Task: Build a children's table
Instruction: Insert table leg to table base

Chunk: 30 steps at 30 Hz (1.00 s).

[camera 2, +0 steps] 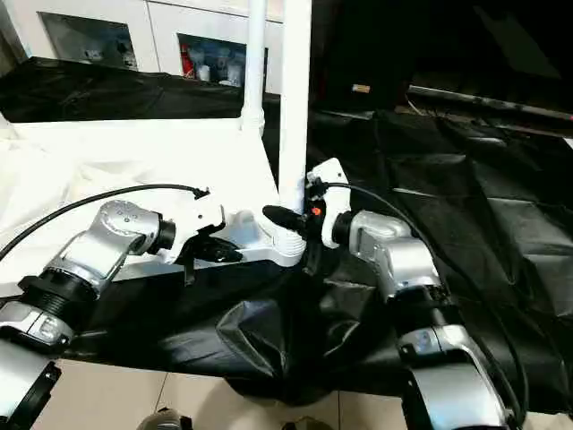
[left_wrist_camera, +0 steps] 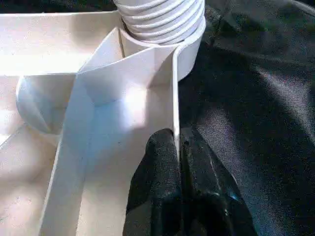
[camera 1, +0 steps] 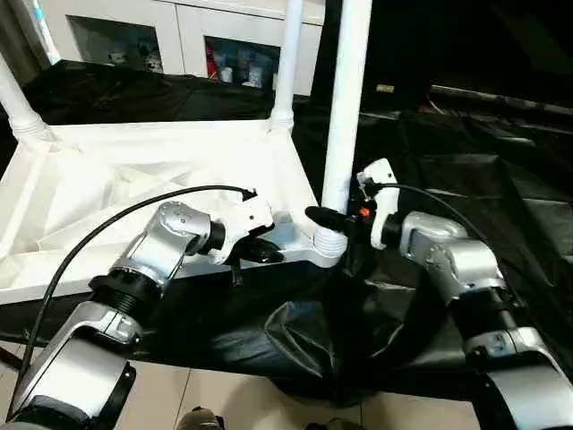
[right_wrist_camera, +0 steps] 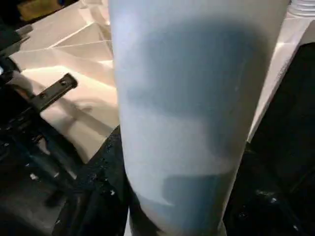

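1. Head views: inverted tabletop (camera 1: 134, 179) on the black-draped table (camera 1: 466, 161); three legs upright in corner sockets.
2. Left wrist view: left gripper (left_wrist_camera: 178, 162) pinched shut on the tabletop's edge wall.
3. Right wrist view: right gripper (camera 1: 333, 218) clasps the nearest leg (right_wrist_camera: 197, 98).

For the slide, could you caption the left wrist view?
Left gripper pinching the tabletop rim beside a threaded leg.

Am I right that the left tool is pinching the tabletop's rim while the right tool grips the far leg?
Not quite: the right tool grips the near leg, as the left eye view shows. The left tool does pinch the tabletop's rim.
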Available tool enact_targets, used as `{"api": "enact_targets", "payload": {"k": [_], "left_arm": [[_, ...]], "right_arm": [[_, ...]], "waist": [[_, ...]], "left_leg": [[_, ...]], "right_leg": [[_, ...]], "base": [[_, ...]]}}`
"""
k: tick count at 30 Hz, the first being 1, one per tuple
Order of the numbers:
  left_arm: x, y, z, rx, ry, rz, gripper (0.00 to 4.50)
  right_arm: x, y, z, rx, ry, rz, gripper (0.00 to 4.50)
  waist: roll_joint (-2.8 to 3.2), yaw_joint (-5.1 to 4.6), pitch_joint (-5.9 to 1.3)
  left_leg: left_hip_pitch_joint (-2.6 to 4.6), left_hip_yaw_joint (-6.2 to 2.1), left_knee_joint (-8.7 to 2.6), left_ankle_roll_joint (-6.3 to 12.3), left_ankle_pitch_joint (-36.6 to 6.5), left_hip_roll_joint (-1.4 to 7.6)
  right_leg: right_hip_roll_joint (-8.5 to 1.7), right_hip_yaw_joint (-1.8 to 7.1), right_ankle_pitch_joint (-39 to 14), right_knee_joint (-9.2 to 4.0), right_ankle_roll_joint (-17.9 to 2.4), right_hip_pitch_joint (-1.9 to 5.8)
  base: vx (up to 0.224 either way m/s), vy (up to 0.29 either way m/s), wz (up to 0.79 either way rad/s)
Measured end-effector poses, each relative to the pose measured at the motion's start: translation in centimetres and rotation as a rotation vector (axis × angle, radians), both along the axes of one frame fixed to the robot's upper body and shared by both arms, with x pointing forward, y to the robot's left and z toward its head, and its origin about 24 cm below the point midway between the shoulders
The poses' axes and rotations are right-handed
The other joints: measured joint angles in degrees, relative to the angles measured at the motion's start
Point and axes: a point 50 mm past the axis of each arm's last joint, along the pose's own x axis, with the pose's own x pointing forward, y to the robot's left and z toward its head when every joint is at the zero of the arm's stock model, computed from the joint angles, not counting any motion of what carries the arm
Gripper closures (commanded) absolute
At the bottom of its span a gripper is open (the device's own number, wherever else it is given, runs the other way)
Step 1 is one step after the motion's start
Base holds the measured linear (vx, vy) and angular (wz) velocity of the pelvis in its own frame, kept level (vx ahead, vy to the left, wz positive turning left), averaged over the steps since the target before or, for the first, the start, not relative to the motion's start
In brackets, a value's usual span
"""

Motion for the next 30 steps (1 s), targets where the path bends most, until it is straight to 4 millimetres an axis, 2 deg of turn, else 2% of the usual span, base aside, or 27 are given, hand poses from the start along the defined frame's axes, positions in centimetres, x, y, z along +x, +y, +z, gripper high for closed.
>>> {"api": "enact_targets", "payload": {"k": [9,15,21,30], "left_arm": [[-0.2,0.2,0.0,0.002,-0.004,-0.001,4.50],[-0.3,0.3,-0.2,0.004,0.001,0.002,4.50],[-0.3,0.3,-0.3,0.004,0.004,0.004,4.50],[-0.3,0.5,-0.4,0.006,0.007,0.008,4.50]], "right_arm": [[-1.1,-1.1,-1.8,0.230,0.044,-0.126,2.59],[-2.1,-0.7,-3.1,0.298,-0.004,-0.197,2.59],[-3.5,-0.3,-4.1,0.262,-0.120,-0.235,2.59],[-3.2,0.3,-3.3,0.114,-0.214,-0.130,2.59]], "waist": [[0.02,0.04,-0.03],[-0.01,-0.01,-0.16],[0.13,-0.06,-0.25],[-0.02,-0.39,-0.33]], "left_leg": [[0.03,0.01,-0.04,0.00,0.0,0.01],[0.18,-0.01,-0.04,-0.01,0.0,0.01],[0.23,-0.03,-0.06,-0.02,0.0,0.01],[0.30,-0.05,-0.05,-0.02,0.0,0.00]], "right_leg": [[0.00,-0.01,0.0,-0.01,0.0,0.00],[0.00,-0.01,0.0,0.01,0.0,0.13],[0.01,-0.02,0.0,-0.03,0.0,0.19],[0.01,-0.02,0.0,-0.03,0.0,0.27]], "base": [[0.000,0.000,0.00],[0.000,0.000,0.00],[0.000,0.000,0.00],[0.000,0.000,0.00]]}}
